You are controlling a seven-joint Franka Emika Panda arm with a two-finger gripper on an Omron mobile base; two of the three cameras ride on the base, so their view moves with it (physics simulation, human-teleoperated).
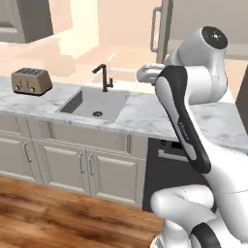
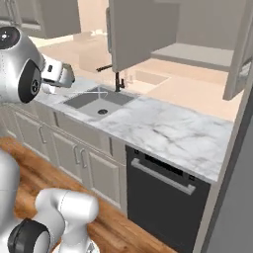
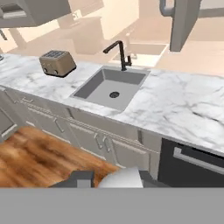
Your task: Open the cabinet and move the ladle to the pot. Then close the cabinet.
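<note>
Above the white-and-grey marble counter (image 2: 168, 131), the wide wall-hung cabinet (image 2: 143, 34) stands with both beige-grey doors swung open, its inner shelf (image 2: 197, 53) bare where visible. Below sit a grey recessed sink (image 3: 109, 89), black faucet (image 3: 120, 54) and brown toaster (image 3: 57, 62). Gripper jaws are apart; any held item cannot be told.

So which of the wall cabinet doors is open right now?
Both stand swung out: the left door above the faucet, and the right door at the frame edge.
</note>
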